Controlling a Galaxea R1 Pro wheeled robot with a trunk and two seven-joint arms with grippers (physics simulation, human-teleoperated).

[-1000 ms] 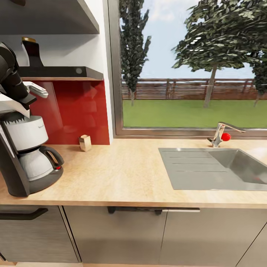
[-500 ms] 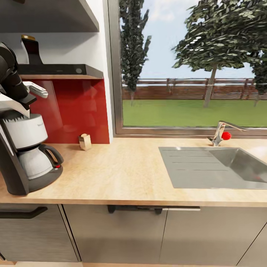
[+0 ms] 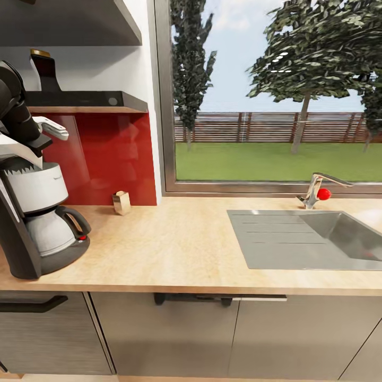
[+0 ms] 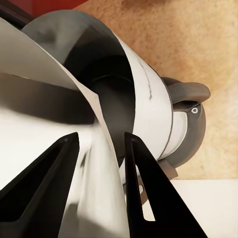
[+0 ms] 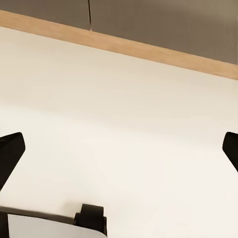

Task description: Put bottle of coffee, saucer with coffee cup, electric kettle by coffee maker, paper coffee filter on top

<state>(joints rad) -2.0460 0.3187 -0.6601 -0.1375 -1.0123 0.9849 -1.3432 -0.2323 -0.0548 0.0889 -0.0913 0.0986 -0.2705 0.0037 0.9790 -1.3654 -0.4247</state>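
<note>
Left gripper (image 4: 99, 148), fingers apart astride a thin white sheet, is poised directly above the coffee maker (image 3: 37, 223) at the desk's (image 3: 175, 254) left end; a small tan block-like object stands well rightward by the red backsplash (image 3: 106, 159); right gripper (image 5: 119, 148) is spread, unloaded.

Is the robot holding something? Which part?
Right gripper: open, empty. Left gripper straddles a thin white flap's edge over the coffee maker; whether it pinches, cannot tell.
</note>
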